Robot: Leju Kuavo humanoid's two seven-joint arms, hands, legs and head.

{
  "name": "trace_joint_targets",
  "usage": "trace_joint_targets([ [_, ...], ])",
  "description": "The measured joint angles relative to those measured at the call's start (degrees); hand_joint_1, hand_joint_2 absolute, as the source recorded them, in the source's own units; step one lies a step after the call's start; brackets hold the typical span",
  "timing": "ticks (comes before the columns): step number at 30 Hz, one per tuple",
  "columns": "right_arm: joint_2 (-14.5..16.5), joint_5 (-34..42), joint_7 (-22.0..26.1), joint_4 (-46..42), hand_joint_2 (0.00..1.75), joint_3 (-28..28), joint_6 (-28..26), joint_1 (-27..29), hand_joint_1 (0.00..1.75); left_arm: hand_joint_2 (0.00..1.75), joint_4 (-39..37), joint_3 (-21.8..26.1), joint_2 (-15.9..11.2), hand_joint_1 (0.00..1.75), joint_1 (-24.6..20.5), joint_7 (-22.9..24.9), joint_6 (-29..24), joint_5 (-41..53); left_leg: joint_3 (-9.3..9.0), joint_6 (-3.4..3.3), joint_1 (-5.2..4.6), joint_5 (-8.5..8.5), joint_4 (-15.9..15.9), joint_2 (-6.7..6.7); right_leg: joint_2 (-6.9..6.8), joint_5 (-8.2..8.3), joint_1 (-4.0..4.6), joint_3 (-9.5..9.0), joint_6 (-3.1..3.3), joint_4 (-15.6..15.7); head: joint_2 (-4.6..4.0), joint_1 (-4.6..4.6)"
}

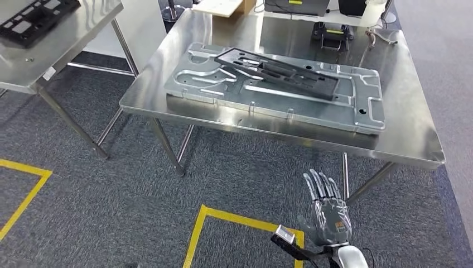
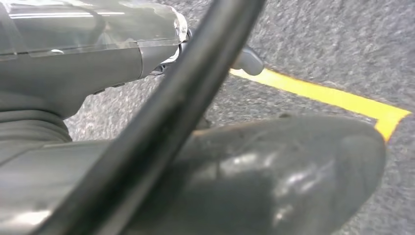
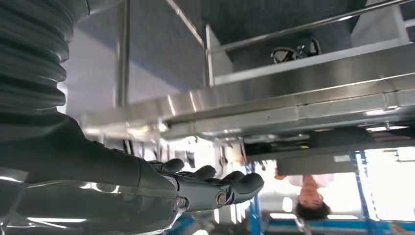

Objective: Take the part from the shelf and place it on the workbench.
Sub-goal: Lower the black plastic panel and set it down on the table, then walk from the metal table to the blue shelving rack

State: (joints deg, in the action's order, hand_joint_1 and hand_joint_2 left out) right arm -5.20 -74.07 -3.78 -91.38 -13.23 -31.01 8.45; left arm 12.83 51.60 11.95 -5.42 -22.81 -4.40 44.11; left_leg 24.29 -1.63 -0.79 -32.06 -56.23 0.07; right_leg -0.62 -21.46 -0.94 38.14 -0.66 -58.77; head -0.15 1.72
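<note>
- Lowest and closest in the head view, the right hand hangs over the grey carpet in front of the workbench, fingers straight, spread and holding nothing; the right wrist view shows those fingers extended level with the bench's front edge.
- Yellow floor tape marks a box corner on the carpet just beside that hand.
- From the left wrist view, the left hand hangs low above carpet and a yellow line; whether its fingers are spread or curled I cannot tell.
- Steel workbench carries a large stamped metal panel lying flat, reaching close to the near edge.
- On that panel rests the black part, long and flat, lying slantwise from the far-left corner toward the right.
- Along the bench's far edge sit a cardboard piece and some dark equipment.
- A second steel table to the left holds a black tray-like frame near its far corner; its cells look open, contents unclear.
- A person stands beyond the bench in the right wrist view.
</note>
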Motion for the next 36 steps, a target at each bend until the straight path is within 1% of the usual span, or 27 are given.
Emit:
trace_joint_targets([
  [2, 0.5, 4.1, 0.6, 1.6, 1.75, 0.3, -0.8, 1.4, 0.0, 0.0, 0.0, 0.4, 0.1, 0.0, 0.1, -0.2, -0.1, -0.3, 0.56, -0.55, 0.07, 1.24, 0.9, 0.12, 0.03, 0.44, -0.09, 0.03, -0.72, 0.5, 0.0, -0.01],
  [3, 0.9, 6.5, 1.3, 2.9, 1.75, 0.7, -1.2, 2.1, 0.0, 0.0, 0.0, 0.7, 0.2, 0.0, 0.2, -0.4, -0.2, -0.5, 1.05, -1.01, 0.23, 2.03, 1.3, 0.23, 0.17, -0.86, -0.09, 0.33, -0.99, 0.0, 0.0, -0.02],
  [4, 1.3, 9.0, 2.2, 4.5, 1.75, 1.3, -1.5, 2.9, 0.0, 0.0, 0.0, 1.0, 0.2, 0.0, 0.3, -0.5, -0.5, -0.6, 1.66, -1.36, 0.4, 2.95, 1.7, 0.33, 0.3, -3.24, -0.1, 0.81, -1.18, -1.5, 0.0, -0.03],
  [6, 2.5, 14.2, 4.7, 9.0, 1.75, 3.4, -2.0, 3.9, 0.0, 0.0, 0.0, 1.4, 0.2, 0.0, 0.5, -0.7, -1.0, -0.9, 3.31, -1.74, 0.41, 4.45, 1.8, 0.45, 0.45, -9.32, -0.25, 2.21, -1.54, -7.5, 0.0, -0.03],
  [7, 3.1, 16.7, 6.2, 12.0, 1.75, 4.9, -2.2, 4.1, 0.0, 0.0, 0.0, 1.7, 0.2, 0.0, 0.5, -0.8, -1.3, -1.0, 4.16, -1.69, 0.39, 5.1, 1.7, 0.48, 0.46, -10.73, -0.28, 2.81, -1.74, -11.0, 0.0, -0.03],
  [8, 3.8, 19.0, 8.1, 15.4, 1.75, 6.6, -2.4, 4.1, 0.0, 0.0, 0.0, 1.9, 0.2, 0.0, 0.6, -0.9, -1.5, -1.0, 5.01, -1.62, 0.38, 5.68, 1.5, 0.51, 0.46, -10.61, -0.32, 2.94, -1.91, -13.7, 0.0, -0.03],
  [9, 4.5, 20.8, 10.1, 19.1, 1.75, 8.5, -2.6, 4.1, 0.0, 0.0, 0.0, 2.2, 0.3, 0.0, 0.7, -0.9, -1.7, -1.0, 5.82, -1.5, 0.38, 6.15, 1.2, 0.54, 0.45, -9.22, -0.36, 2.28, -2.02, -14.7, 0.0, -0.02],
  [10, 5.2, 22.3, 12.0, 22.8, 1.75, 10.5, -2.9, 4.0, 0.0, 0.0, 0.0, 2.4, 0.3, 0.0, 0.8, -0.9, -1.9, -1.0, 6.59, -1.34, 0.39, 6.52, 0.9, 0.55, 0.43, -7.45, -0.4, 0.62, -2.04, -13.8, 0.0, -0.02],
  [11, 5.9, 23.1, 13.6, 26.1, 1.75, 12.3, -3.2, 3.9, 0.0, 0.0, 0.0, 2.6, 0.3, 0.0, 0.9, -0.9, -2.0, -1.0, 7.32, -1.16, 0.4, 6.77, 0.3, 0.56, 0.39, -6.38, -0.43, -2.21, -1.96, -10.7, 0.0, -0.02],
  [12, 6.4, 23.6, 14.6, 28.8, 1.75, 13.9, -3.3, 3.8, 0.0, 0.0, 0.0, 2.7, 0.3, 0.0, 1.0, -0.9, -2.1, -1.0, 8.01, -0.93, 0.32, 6.87, -0.3, 0.57, 0.36, -6.38, -0.34, -5.33, -1.78, -6.6, 0.0, -0.02],
  [13, 6.9, 23.7, 15.1, 30.8, 1.75, 15.1, -3.5, 3.6, 0.0, 0.0, 0.0, 2.8, 0.4, 0.0, 1.0, -1.0, -2.1, -1.0, 8.57, -0.66, 0.21, 6.94, -1.0, 0.63, 0.34, -7.2, -0.22, -7.98, -1.45, -2.7, 0.0, -0.02],
  [14, 7.4, 23.8, 15.3, 32.5, 1.75, 16.1, -3.6, 3.2, 0.0, 0.0, 0.0, 2.9, 0.4, 0.0, 1.0, -1.0, -2.1, -1.0, 9.01, -0.37, 0.12, 7.01, -1.5, 0.72, 0.34, -8.27, -0.07, -9.71, -1.06, 0.1, 0.0, -0.01],
  [15, 7.8, 23.9, 15.4, 33.9, 1.75, 16.8, -3.7, 3.0, 0.0, 0.0, 0.0, 2.9, 0.4, 0.0, 0.9, -1.0, -2.1, -1.0, 9.29, -0.06, 0.05, 7.11, -1.8, 0.8, 0.36, -9.02, 0.07, -10.29, -0.66, 1.4, 0.0, -0.01],
  [17, 8.6, 23.9, 15.5, 36.4, 1.75, 17.8, -3.9, 2.8, 0.0, 0.0, 0.0, 3.1, 0.4, 0.0, 0.9, -1.1, -2.1, -1.0, 9.65, 0.59, 0.14, 7.19, -2.3, 0.84, 0.28, -8.93, -0.03, -10.05, 0.29, 1.9, 0.0, -0.01],
  [18, 8.9, 23.9, 15.5, 37.3, 1.75, 18.1, -4.0, 2.7, 0.0, 0.0, 0.0, 3.2, 0.4, 0.0, 0.9, -1.1, -2.1, -1.0, 10.05, 0.98, 0.23, 6.35, -3.2, 0.72, 0.21, -8.6, -0.14, -9.83, 0.76, 2.0, 0.0, -0.01],
  [20, 9.4, 24.0, 15.5, 38.8, 1.75, 18.7, -4.0, 2.6, 0.0, 0.0, 0.0, 3.4, 0.4, 0.0, 1.1, -1.1, -2.1, -1.0, 12.0, 1.8, 0.57, 2.33, -8.2, 0.47, 0.07, -7.85, -0.3, -9.14, 1.44, 2.1, 0.0, -0.01],
  [22, 9.7, 24.0, 15.5, 40.0, 1.75, 19.3, -3.7, 2.4, 0.0, 0.87, 0.0, 3.6, 0.4, 0.0, 1.2, -1.1, -2.1, -1.0, 14.42, 2.47, 0.97, -1.92, -15.5, 0.42, 0.06, -7.26, -0.27, -8.31, 1.57, 2.0, 0.0, 0.0],
  [23, 9.9, 24.1, 15.5, 40.9, 1.75, 19.9, -3.2, 2.3, 0.0, 1.31, 0.0, 3.7, 0.4, 0.0, 1.2, -1.1, -2.3, -1.0, 14.86, 2.69, 1.16, -2.66, -17.7, 0.42, 0.06, -7.04, -0.25, -7.96, 1.51, 1.9, 0.0, 0.0],
  [24, 10.1, 24.4, 15.7, 42.2, 1.75, 20.8, -2.7, 2.1, 0.0, 1.75, 0.0, 3.7, 0.4, 0.0, 1.2, -1.2, -2.5, -0.9, 14.27, 2.82, 1.31, -2.22, -17.8, 0.43, 0.07, -6.88, -0.26, -7.66, 1.42, 1.8, 0.0, 0.01],
  [25, 10.3, 24.8, 16.2, 43.7, 1.75, 21.9, -2.3, 1.7, 0.0, 1.31, 0.0, 3.8, 0.4, 0.0, 1.3, -1.3, -2.8, -0.8, 12.67, 2.87, 1.41, -0.92, -15.9, 0.43, 0.07, -6.75, -0.29, -7.45, 1.3, 1.7, 0.0, 0.01],
  [27, 10.7, 26.4, 17.9, 49.0, 0.87, 25.4, -1.5, 0.4, 0.0, 0.44, 0.0, 3.9, 0.4, 0.0, 1.3, -1.5, -3.4, -0.5, 7.53, 2.61, 1.46, 2.09, -7.9, 0.37, 0.15, -6.53, -0.32, -7.19, 0.93, 1.5, 0.0, 0.01],
  [28, 10.8, 27.4, 18.6, 52.4, 0.44, 27.5, -1.1, -0.6, 0.0, 0.0, 0.0, 3.9, 0.4, 0.0, 1.2, -1.5, -3.6, -0.4, 5.44, 2.38, 1.37, 2.86, -4.5, 0.32, 0.19, -6.38, -0.29, -7.09, 0.65, 1.5, 0.0, 0.0],
  [29, 10.9, 28.7, 18.9, 56.2, 0.0, 30.0, -0.5, -1.6, 0.0, 0.0, 0.0, 4.0, 0.4, 0.0, 1.2, -1.6, -3.7, -0.4, 4.17, 2.11, 1.26, 3.08, -2.1, 0.28, 0.21, -6.22, -0.24, -7.01, 0.32, 1.4, 0.0, 0.0],
  [31, 11.3, 31.1, 17.9, 62.2, 0.0, 34.4, 0.8, -3.1, 0.0, 0.0, 0.0, 4.1, 0.4, 0.0, 1.1, -1.7, -3.8, -0.4, 3.97, 1.58, 1.02, 2.88, -1.0, 0.25, 0.15, -5.87, -0.21, -6.93, -0.35, 1.5, 0.0, -0.01],
  [33, 12.2, 33.4, 15.3, 66.4, 0.0, 38.2, 2.3, -4.1, 0.0, 0.0, 0.0, 4.2, 0.4, 0.0, 1.2, -1.7, -4.0, -0.5, 4.11, 0.63, 1.26, 3.36, -0.4, 0.37, 0.16, -6.31, -0.24, -6.62, -0.93, 0.9, 0.0, -0.02],
  [34, 12.8, 34.5, 13.8, 68.0, 0.0, 39.9, 3.2, -4.6, 0.0, 0.0, 0.0, 4.2, 0.4, 0.0, 1.2, -1.7, -4.1, -0.4, 4.21, 0.12, 1.36, 3.7, -0.2, 0.44, 0.23, -7.48, -0.24, -5.86, -1.08, -0.7, 0.0, -0.02],
  [36, 13.9, 36.6, 10.5, 70.9, 0.0, 43.3, 5.9, -5.4, 0.0, 0.0, 0.0, 4.3, 0.4, 0.0, 1.1, -1.5, -4.5, -0.3, 4.64, -0.61, 1.26, 4.25, 0.1, 0.48, 0.37, -11.51, -0.22, -2.71, -1.13, -7.4, 0.0, -0.02],
])
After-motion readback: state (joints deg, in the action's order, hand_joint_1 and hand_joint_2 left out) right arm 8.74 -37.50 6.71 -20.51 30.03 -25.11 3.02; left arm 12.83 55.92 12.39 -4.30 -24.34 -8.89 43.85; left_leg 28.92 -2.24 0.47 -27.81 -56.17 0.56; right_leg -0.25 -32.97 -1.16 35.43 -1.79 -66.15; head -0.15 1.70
